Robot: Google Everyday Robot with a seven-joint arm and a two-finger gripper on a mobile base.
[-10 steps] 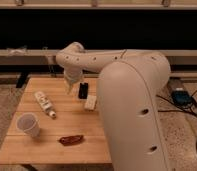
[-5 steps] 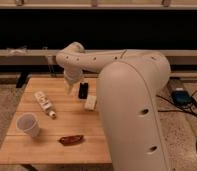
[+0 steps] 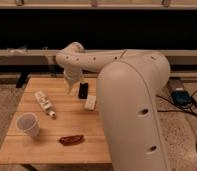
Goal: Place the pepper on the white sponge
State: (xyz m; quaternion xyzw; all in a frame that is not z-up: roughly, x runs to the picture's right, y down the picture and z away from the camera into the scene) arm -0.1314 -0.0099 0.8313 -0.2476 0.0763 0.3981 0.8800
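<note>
Claw point(image 3: 70, 89) spread wide, empty, beside black block point(image 3: 83, 91)

Glossy dark red-brown pepper point(image 3: 72, 139), flat, slightly curved, well apart from the small, seemingly rectangular white sponge point(image 3: 90, 102) behind it.

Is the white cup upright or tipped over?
Upright: the white cup shows its open mouth on top. The tool hangs open near the black block.

Dim warm light; the gripper point(image 3: 70, 89) hangs shadowed above the table point(image 3: 72, 119).
</note>
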